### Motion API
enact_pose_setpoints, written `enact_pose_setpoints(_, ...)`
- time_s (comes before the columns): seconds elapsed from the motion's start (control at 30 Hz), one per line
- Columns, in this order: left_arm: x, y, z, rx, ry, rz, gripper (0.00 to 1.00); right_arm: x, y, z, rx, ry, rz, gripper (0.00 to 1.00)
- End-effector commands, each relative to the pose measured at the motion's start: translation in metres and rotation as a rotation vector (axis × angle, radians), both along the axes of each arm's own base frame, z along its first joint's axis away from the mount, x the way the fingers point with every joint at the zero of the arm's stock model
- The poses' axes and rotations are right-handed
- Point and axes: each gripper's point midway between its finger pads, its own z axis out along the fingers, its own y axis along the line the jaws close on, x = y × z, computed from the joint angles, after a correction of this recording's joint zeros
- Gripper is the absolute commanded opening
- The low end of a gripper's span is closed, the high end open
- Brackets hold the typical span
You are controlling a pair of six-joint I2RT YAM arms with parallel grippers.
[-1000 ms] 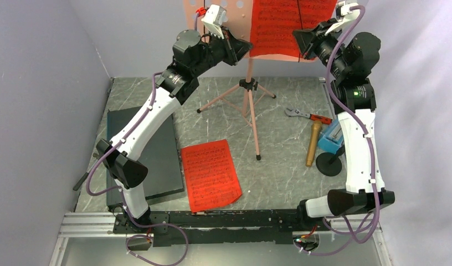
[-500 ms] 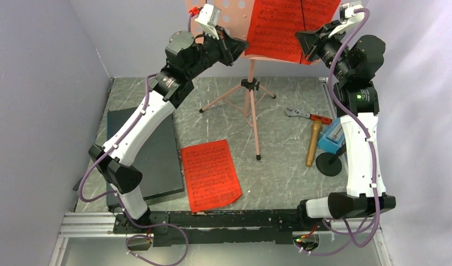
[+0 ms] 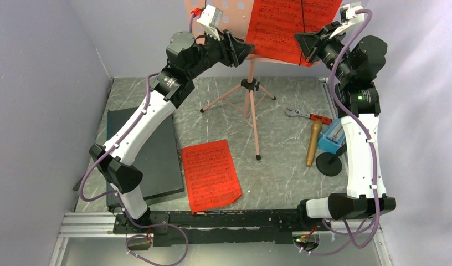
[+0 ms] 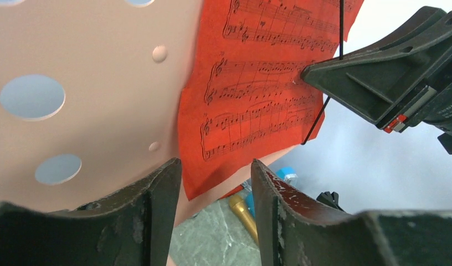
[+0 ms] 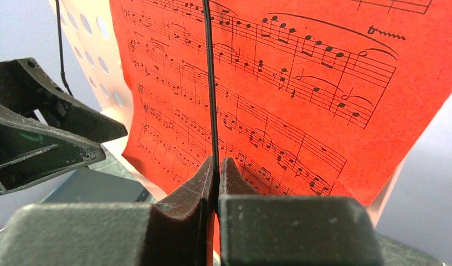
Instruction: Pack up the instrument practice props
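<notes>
**Item 1. Red sheet-music page** (image 3: 279, 25): upright on the perforated desk of the pink music stand (image 3: 249, 97), top centre of the overhead view. A thin black wire (image 5: 209, 83) runs down across its face.

**Item 2. Right gripper** (image 5: 217, 169): fingers pressed together, pinching the black wire at the page's lower edge. Whether paper is also caught in the pinch cannot be told.

**Item 3. Left gripper** (image 4: 215, 180): fingers spread, holding nothing, poised at the lower left corner of the page where it overlaps the desk.

**Item 4. Second red page** (image 3: 211, 174): flat on the table, lower centre.

**Item 5. Gold microphone** (image 3: 312, 144) lying on its side with its black round base (image 3: 329, 164), and the blue metronome (image 3: 330, 137), all at centre right.

**Hazards (judged):** the tripod looks light and nothing steadies it, so a pull on the wire may tilt or topple it. If paper is trapped, the page may tear or slide off.

**Surroundings:** grey marbled table (image 3: 284, 177). A red-handled wrench (image 3: 308, 115) lies beside the microphone and a dark slab (image 3: 154, 147) at the left. Pale lavender walls enclose three sides.
</notes>
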Motion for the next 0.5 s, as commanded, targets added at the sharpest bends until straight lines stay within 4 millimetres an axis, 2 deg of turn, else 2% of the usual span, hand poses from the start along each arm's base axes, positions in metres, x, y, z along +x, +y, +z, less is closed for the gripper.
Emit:
enact_pose_setpoints(0.0,-0.006,-0.003,0.035,-0.042,-0.114,-0.031,0.56,-0.028,0.004,0.036,0.021,-0.115,0.041,0.0)
enact_pose_setpoints(0.17,0.007,-0.008,0.028,-0.026,-0.095,-0.01,0.59,-0.029,0.007,0.035,0.023,-0.114,0.058,0.0)
enact_pose_setpoints(0.47,0.022,-0.006,0.008,0.006,-0.012,0.056,0.57,-0.028,0.01,0.034,0.023,-0.111,0.076,0.0)
